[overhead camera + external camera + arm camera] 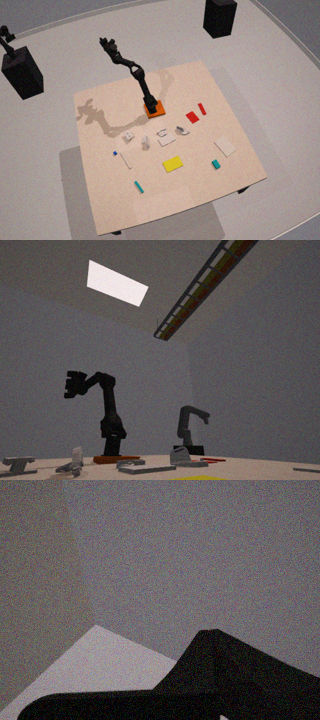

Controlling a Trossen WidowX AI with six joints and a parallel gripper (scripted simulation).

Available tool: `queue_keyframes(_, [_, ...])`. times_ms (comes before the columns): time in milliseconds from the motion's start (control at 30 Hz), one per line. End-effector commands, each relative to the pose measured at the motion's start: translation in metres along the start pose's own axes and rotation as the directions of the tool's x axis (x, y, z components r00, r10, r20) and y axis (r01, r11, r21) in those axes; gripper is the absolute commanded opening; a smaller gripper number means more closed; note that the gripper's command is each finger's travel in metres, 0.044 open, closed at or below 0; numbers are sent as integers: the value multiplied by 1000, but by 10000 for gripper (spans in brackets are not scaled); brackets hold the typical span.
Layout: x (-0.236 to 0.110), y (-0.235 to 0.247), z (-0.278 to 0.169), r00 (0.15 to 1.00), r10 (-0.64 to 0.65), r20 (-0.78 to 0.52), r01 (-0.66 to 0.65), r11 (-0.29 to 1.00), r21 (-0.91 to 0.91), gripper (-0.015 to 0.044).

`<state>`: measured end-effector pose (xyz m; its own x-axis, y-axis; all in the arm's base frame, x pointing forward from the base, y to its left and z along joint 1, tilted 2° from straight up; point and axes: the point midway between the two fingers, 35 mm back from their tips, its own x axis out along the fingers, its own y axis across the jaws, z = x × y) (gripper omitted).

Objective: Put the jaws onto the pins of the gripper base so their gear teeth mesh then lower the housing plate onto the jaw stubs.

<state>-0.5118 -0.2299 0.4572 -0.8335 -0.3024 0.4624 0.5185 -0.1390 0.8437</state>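
Observation:
My gripper (103, 42) (69, 386) is shut and empty, raised high behind the table, far from the parts. In the wrist view dark gripper parts fill the bottom. Several grey parts lie apart on the table: a raised part (126, 138) (19, 464) with two round marks on top, an upright narrow part (145, 141) (77, 457), a small low part (162, 132) with an uneven outline, a flat plate (167, 139) (147, 469) in front of it, and a curved upright part (183, 130) (180, 457) on a flat foot. Which are base, jaws and housing plate is hard to tell.
The arm stands on an orange base plate (160, 109) (116, 460). A yellow plate (172, 164), a red plate (192, 117), a red bar (202, 109), a pale plate (225, 146), a teal block (216, 164), a teal bar (139, 186), a white bar (125, 160) and a blue cube (115, 153) lie around.

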Motion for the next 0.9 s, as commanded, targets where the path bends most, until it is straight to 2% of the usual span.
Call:
queue_keyframes(0, [-3, -1, -21, 999, -24, -42, 23, 1000, -14, 0])
queue_keyframes(133, [-7, 0, -43, 995, -44, -89, 42, 999, -28, 0])
queue_keyframes(467, [-15, -12, -56, 986, -107, -125, 93, 989, -112, 0])
queue_keyframes(867, [-35, -1, -121, 953, -148, -266, 100, 978, -183, 0])
